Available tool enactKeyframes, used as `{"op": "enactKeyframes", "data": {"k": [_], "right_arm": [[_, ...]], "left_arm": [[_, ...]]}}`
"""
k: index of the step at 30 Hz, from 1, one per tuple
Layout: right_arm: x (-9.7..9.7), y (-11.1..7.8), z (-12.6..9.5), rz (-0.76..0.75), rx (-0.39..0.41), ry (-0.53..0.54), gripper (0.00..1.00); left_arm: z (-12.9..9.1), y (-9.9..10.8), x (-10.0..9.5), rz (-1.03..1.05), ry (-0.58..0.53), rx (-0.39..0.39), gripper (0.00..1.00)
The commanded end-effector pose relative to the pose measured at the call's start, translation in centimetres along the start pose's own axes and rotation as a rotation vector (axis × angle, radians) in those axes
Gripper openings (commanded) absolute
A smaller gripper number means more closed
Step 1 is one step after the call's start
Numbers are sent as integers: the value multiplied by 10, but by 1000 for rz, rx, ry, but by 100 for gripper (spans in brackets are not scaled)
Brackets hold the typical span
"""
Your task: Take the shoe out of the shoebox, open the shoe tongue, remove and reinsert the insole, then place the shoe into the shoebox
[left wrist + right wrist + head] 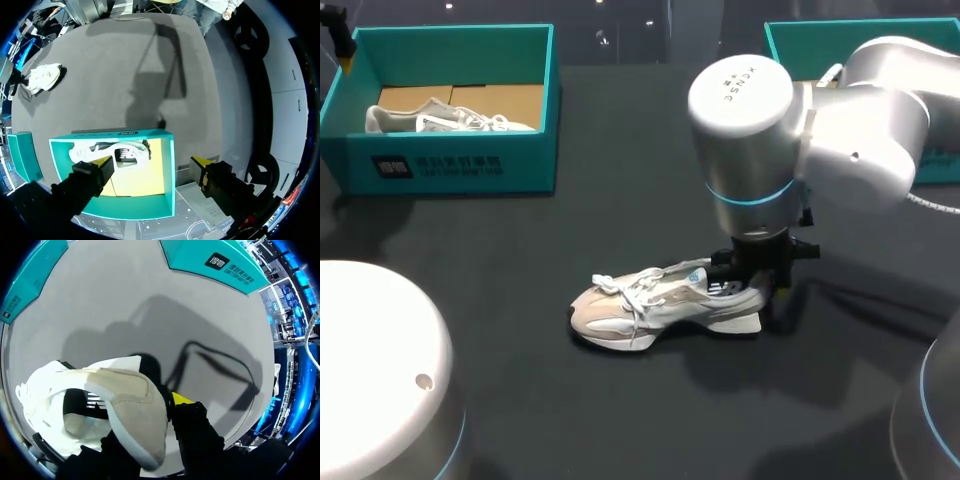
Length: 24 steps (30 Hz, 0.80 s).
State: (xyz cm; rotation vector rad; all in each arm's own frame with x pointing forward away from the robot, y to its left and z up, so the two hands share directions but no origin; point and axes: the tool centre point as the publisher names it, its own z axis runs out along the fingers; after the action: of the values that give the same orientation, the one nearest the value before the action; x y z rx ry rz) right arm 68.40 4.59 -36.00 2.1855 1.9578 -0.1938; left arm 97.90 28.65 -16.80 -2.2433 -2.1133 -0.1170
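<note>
A white and beige shoe [665,305] stands on its sole in the middle of the dark table, toe pointing left. My right gripper [760,285] comes down from above and is shut on its heel. In the right wrist view the heel collar [135,405] sits between the fingers, and only one yellow fingertip [181,399] shows. The teal shoebox [450,165] stands at the back left with a second white shoe [440,120] inside. My left gripper [152,165] hovers open over that shoebox [115,135], holding nothing, and it shows at the far left corner [340,45].
Another teal box [840,35] stands at the back right, partly hidden behind my right arm [860,120]. The left arm's white base [380,370] fills the front left corner. Dark table [570,230] lies between the boxes and the shoe.
</note>
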Motion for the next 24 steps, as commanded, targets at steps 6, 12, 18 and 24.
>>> {"op": "enactKeyframes", "data": {"k": [6, 12, 18, 24], "right_arm": [[11, 0, 16, 7, 15, 26, 0], [13, 1, 23, 15, 31, 39, 0], [15, 2, 28, 6, 34, 57, 0], [15, 4, 31, -3, 40, 82, 25]], "left_arm": [[-1, 0, 0, 1, 2, -1, 100], [-1, 0, 0, 1, 2, -1, 100], [-1, 0, 0, 1, 2, -1, 100], [-1, 0, 0, 1, 2, -1, 100]]}}
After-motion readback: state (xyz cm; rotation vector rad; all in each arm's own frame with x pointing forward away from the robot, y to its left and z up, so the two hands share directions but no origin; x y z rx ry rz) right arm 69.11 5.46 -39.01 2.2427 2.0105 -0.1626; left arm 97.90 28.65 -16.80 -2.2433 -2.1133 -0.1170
